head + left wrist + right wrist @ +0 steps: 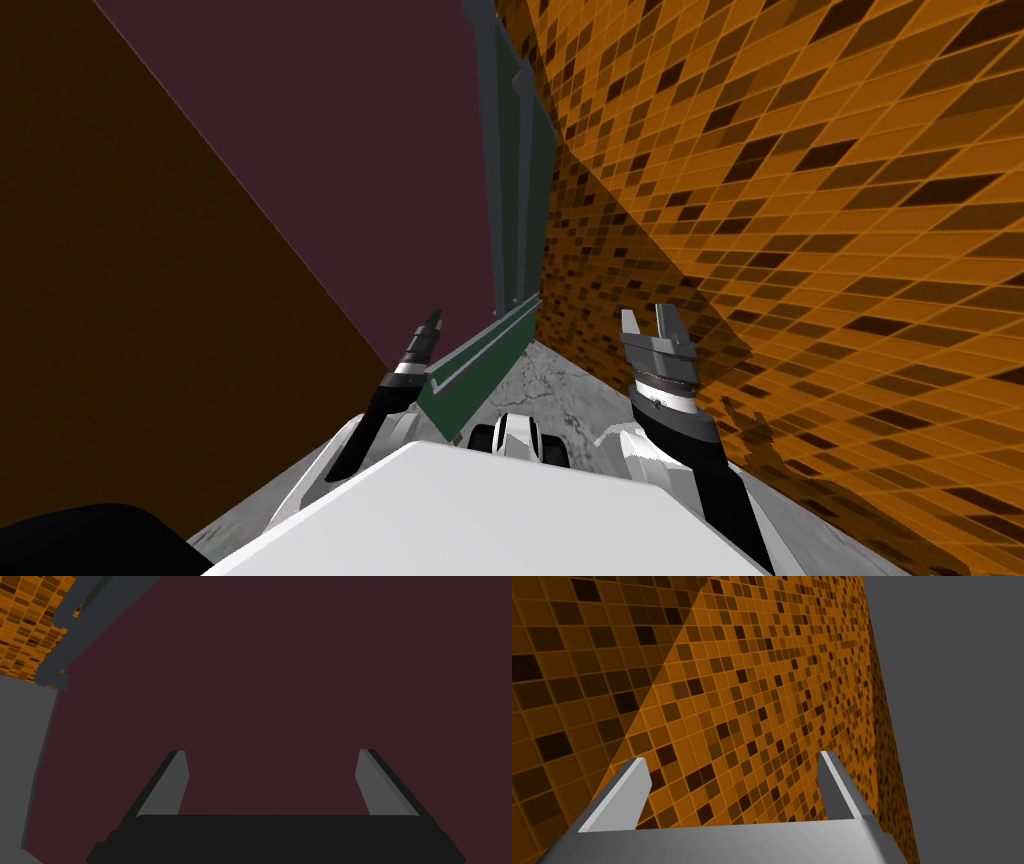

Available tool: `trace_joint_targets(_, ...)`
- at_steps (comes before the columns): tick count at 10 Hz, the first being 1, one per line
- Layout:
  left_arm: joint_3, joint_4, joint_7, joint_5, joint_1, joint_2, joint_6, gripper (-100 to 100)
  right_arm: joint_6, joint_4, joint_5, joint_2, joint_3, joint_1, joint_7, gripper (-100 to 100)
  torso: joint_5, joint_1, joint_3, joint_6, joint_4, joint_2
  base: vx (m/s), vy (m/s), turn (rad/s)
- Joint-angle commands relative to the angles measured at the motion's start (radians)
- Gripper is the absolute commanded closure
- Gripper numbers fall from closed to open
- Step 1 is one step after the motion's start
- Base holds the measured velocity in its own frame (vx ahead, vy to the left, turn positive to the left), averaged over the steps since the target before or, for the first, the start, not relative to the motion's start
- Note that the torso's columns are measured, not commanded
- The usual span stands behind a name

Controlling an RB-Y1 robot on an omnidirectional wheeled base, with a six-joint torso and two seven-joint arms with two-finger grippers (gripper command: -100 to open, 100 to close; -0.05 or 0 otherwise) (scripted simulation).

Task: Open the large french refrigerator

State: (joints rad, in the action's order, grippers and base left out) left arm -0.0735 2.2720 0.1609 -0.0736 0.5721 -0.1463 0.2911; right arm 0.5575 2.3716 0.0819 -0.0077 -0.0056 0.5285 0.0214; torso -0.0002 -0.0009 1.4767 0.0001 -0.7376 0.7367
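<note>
With left jaws and right jaws both released and the left facing the refrigerator's bare maroon door [300, 676], its dark grey handle [62, 656] off aside, closing here likely grips nothing.

**Light, general:** dim and warm. No lamp or window in sight, and no glare on any surface.

**Brightest surface:** orange tiled wall [800, 200], evenly lit over its outer stretch. A broad shadow darkens it toward the corner, and in the right wrist view that shadow has a straight, slanted edge.

**Cast shadows:** darker patches low on the tiles, close to the right gripper [647, 318].

**Maroon panel** [380, 150]: one flat tone, no shading.

**Brown surface** [120, 300]: nearly black.

**Floor** [560, 385]: pale grey, moderately lit.

**Right gripper, fingers spread:** one bright, the other shaded with a lit edge.

**Left gripper** [272, 751], fingers spread: dull grey against a near-black body.

**Distortion:** the head view is rolled, and its straight lines splay toward the corners.
</note>
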Motion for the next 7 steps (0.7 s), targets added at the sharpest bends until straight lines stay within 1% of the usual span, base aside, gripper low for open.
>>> trace_joint_targets(1,-0.011,0.025,-0.011,-0.009,0.030,-0.054,-0.065,-100,0.000,0.000,0.000,0.000,0.000,0.000,0.000,0,0.000,0.000,-0.001,0.000,0.000,0.001,0.086,-0.045,-0.132)
trace_joint_targets(4,-0.019,0.052,-0.018,-0.016,0.053,-0.092,-0.109,-100,0.000,0.000,0.000,0.000,0.000,0.000,0.000,0,0.001,0.002,-0.001,0.000,-0.001,0.002,0.074,-0.019,-0.080)
trace_joint_targets(5,-0.023,0.073,-0.022,-0.021,0.066,-0.116,-0.137,-100,0.000,0.000,0.000,0.000,0.000,0.000,0.000,0,0.000,0.002,-0.001,0.001,-0.001,0.001,0.065,-0.023,-0.088)
trace_joint_targets(6,-0.025,0.084,-0.024,-0.023,0.073,-0.127,-0.150,-100,0.000,0.000,0.000,0.000,0.000,0.000,0.000,0,0.000,0.001,0.001,0.001,0.000,-0.002,0.077,-0.024,-0.107)
trace_joint_targets(7,-0.029,0.103,-0.028,-0.027,0.084,-0.149,-0.174,-100,0.000,0.000,0.000,0.000,0.000,0.000,0.000,0,0.000,0.001,0.002,0.001,0.001,-0.002,0.077,-0.025,-0.112)
